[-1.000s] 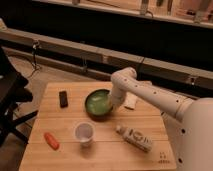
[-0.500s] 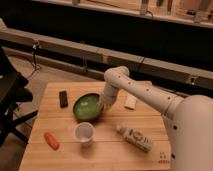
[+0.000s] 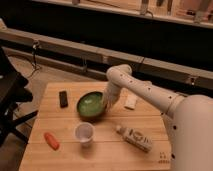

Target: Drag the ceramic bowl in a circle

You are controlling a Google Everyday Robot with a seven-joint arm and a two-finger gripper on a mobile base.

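The ceramic bowl (image 3: 90, 105) is a glossy green shallow bowl with a darker rim, held by its rim near the middle of the wooden table (image 3: 60, 157). My white arm reaches in from the right and bends down to the bowl's right rim. The gripper (image 3: 105, 104) sits at that right edge, closed on the rim. The small white cup (image 3: 84, 133) stands just in front of the bowl, a short gap away.
A black rectangular object (image 3: 63, 98) lies left of the bowl. An orange carrot-like item (image 3: 51, 140) rests at the front left. A white bottle (image 3: 135, 138) lies on its side at the front right. A white packet (image 3: 131, 102) sits just right of the gripper.
The bowl has slid left and toward the front of the table, closer to the white cup, with the gripper moving along at its right rim.
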